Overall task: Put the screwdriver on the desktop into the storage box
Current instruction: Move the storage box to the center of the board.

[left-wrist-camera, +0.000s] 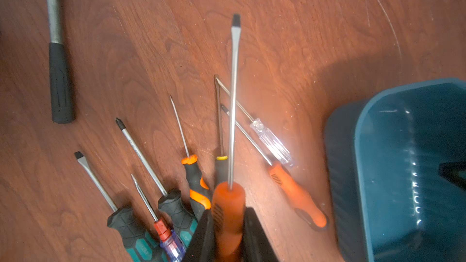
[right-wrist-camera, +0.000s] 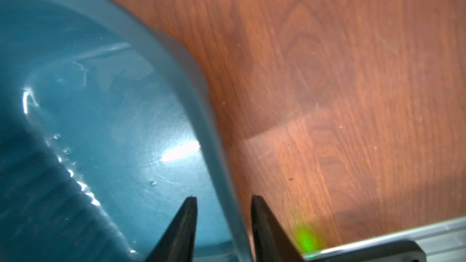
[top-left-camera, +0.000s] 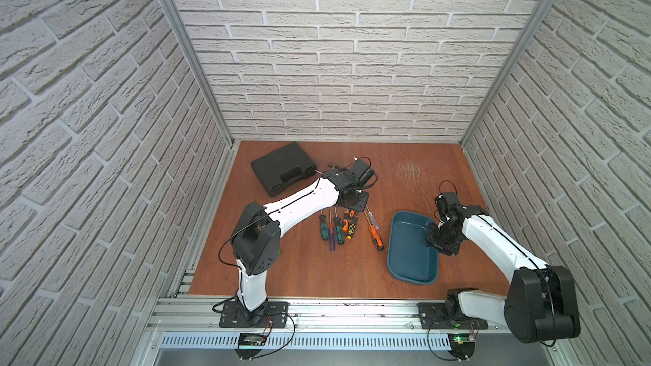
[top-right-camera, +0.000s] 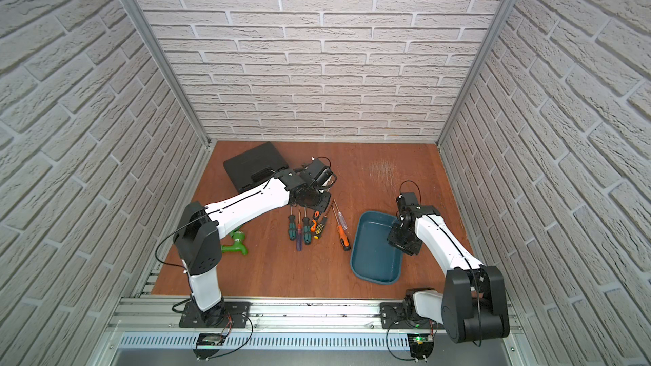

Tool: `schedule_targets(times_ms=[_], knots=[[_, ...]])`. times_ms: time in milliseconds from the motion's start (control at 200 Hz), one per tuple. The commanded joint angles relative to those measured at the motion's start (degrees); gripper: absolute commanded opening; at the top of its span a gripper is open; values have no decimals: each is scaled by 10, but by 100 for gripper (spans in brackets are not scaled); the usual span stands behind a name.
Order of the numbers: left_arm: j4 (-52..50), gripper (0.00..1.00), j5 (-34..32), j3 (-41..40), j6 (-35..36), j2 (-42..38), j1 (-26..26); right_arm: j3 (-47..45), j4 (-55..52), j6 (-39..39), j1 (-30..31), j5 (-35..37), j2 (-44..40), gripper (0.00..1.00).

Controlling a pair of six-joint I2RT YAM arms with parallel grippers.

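While the left gripper (left-wrist-camera: 229,210) is clamped on the orange screwdriver (left-wrist-camera: 228,196) by its handle (shaft projecting ahead of it), the right gripper (right-wrist-camera: 222,197) has its jaws apart, astride the storage box (right-wrist-camera: 113,127) wall.

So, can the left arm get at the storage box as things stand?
Probably yes: the left gripper, shut on the orange screwdriver, is close to the storage box; only flat-lying screwdrivers lie between. The right gripper straddles its right rim.
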Motion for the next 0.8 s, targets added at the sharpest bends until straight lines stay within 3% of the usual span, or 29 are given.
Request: schedule_targets(times_ms=[0, 265, 405, 670, 790], knots=[[-2, 7, 17, 24, 13, 5, 3, 19, 24, -7, 9, -13, 14, 32], [10, 7, 36, 47, 7, 23, 2, 60, 42, -10, 26, -8, 65, 25], [13, 7, 73, 100, 2, 66, -3, 97, 50, -21, 33, -8, 110, 22], [19, 6, 96, 143, -36, 116, -12, 153, 58, -9, 59, -23, 178, 22], [11, 7, 111, 162, -37, 135, -13, 165, 55, -11, 63, -18, 189, 27]])
